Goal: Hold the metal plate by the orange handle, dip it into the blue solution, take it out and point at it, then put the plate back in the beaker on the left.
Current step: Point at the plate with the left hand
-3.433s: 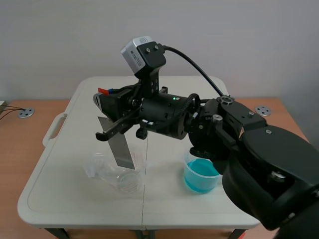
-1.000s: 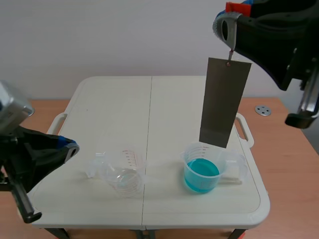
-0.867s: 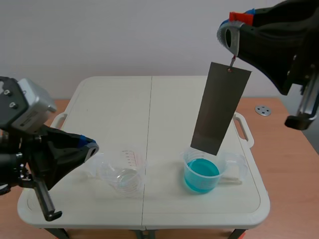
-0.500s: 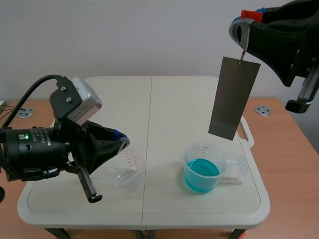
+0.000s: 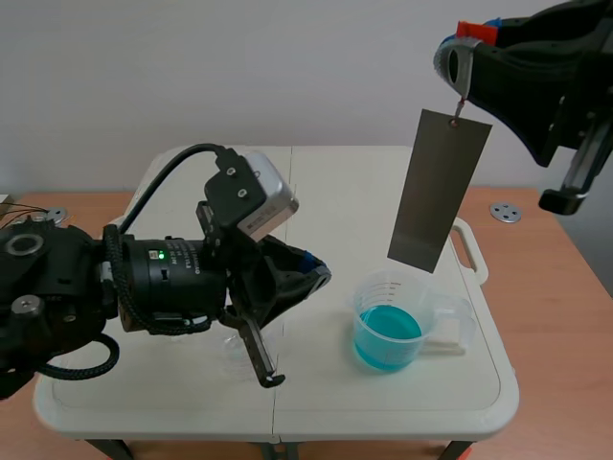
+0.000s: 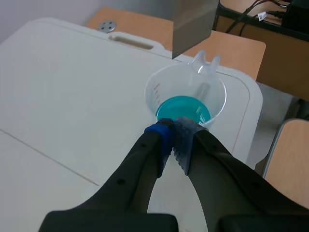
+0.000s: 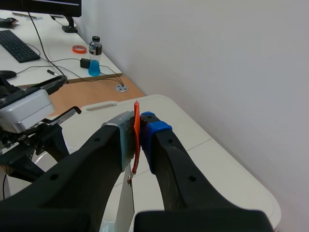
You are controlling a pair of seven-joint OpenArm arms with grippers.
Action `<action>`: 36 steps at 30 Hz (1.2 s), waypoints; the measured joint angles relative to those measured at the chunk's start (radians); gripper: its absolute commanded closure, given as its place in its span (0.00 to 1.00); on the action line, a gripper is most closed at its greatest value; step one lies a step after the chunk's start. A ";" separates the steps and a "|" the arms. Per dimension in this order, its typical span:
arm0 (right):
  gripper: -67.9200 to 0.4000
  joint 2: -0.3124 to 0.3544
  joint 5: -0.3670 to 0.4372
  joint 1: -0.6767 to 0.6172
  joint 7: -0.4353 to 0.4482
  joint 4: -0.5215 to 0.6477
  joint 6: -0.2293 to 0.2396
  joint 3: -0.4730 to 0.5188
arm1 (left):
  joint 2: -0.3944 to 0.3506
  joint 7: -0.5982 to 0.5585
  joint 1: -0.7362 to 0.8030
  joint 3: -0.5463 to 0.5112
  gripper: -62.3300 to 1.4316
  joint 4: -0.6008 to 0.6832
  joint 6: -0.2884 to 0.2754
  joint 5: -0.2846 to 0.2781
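My right gripper (image 5: 466, 40) is high at the right, shut on the orange handle (image 7: 136, 137). From the handle hangs the grey metal plate (image 5: 439, 189), tilted, with its lower edge just above the beaker of blue solution (image 5: 388, 331). My left gripper (image 5: 320, 276) is shut on nothing, low over the table, with its tips close beside that beaker. In the left wrist view the left gripper (image 6: 175, 131) points at the beaker of blue solution (image 6: 186, 104), and the plate's lower end (image 6: 193, 21) hangs beyond it. My left arm hides most of the empty clear beaker (image 5: 234, 351).
The white folding table (image 5: 326, 192) has moulded handles at its sides; wooden desks lie around it. My left arm and its camera fill the table's front left. A keyboard (image 7: 17, 46), a bottle (image 7: 94, 63) and cables lie on a far desk.
My left arm has swung in from the left across the empty beaker, and its shut gripper is now beside the blue beaker. The right arm has risen and carried the hanging plate over to the blue beaker.
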 measured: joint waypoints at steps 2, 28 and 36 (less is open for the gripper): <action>0.98 0.000 0.000 0.000 0.000 0.000 0.000 0.000 | 0.017 0.000 -0.018 0.014 0.93 -0.013 0.000 0.012; 0.98 0.000 0.000 0.000 0.000 0.000 0.000 0.000 | 0.106 -0.008 -0.131 0.052 0.93 -0.169 0.030 0.052; 0.98 0.000 0.000 0.000 -0.001 0.000 0.000 0.000 | 0.058 -0.008 -0.100 -0.018 0.93 -0.116 0.090 0.040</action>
